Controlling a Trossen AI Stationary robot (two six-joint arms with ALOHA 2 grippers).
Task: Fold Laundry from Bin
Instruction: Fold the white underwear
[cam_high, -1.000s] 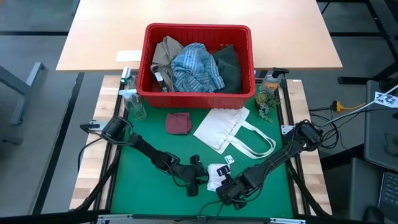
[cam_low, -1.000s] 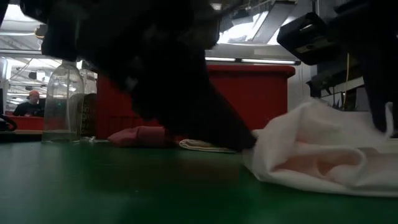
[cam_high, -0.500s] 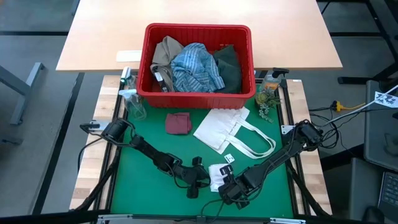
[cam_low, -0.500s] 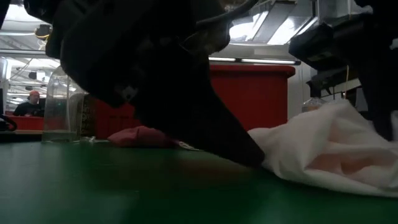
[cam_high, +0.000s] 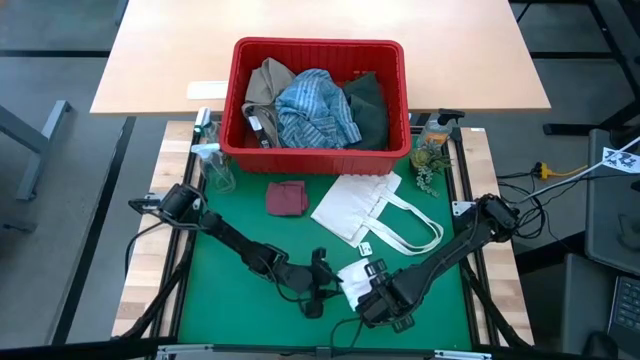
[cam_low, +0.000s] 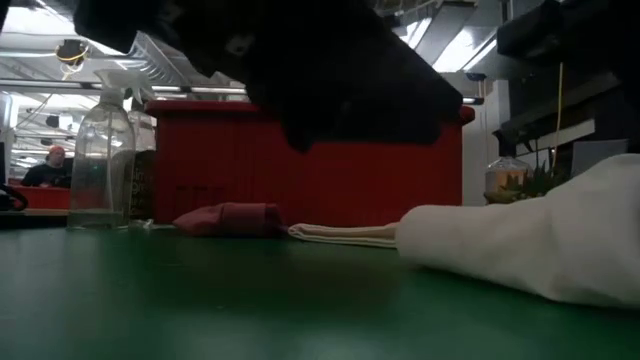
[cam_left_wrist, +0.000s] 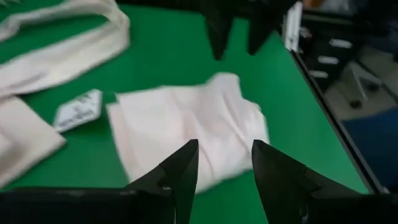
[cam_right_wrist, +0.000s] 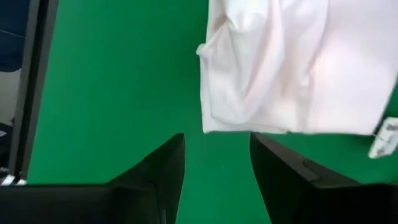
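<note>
The small white cloth (cam_high: 355, 277) lies rumpled on the green worktop (cam_high: 240, 220), near its front edge. It sits between the 2 hands. The left hand (cam_high: 322, 283) is just beside the cloth on one side. Its 2 fingers (cam_left_wrist: 180, 168) are open, with a gap between them, and they hold nothing. The cloth lies just past the tips. The right hand (cam_high: 380, 300) is just beside the cloth on the other side. Its 2 fingers (cam_right_wrist: 165, 168) are open too and hold nothing. The edge of the cloth lies just ahead of them.

The red bin (cam_high: 320, 52) stands at the far end of the worktop. In it are a tan garment (cam_high: 266, 82), a blue-white striped shirt (cam_high: 315, 108) and a dark green garment (cam_high: 368, 105). A small maroon cloth (cam_high: 287, 197) lies on the worktop in front of the bin. A white tote bag (cam_high: 365, 208) lies beside it. A little paper tag (cam_high: 365, 249) lies near the white cloth. A clear spray bottle (cam_high: 216, 168) stands by the left corner of the bin.
</note>
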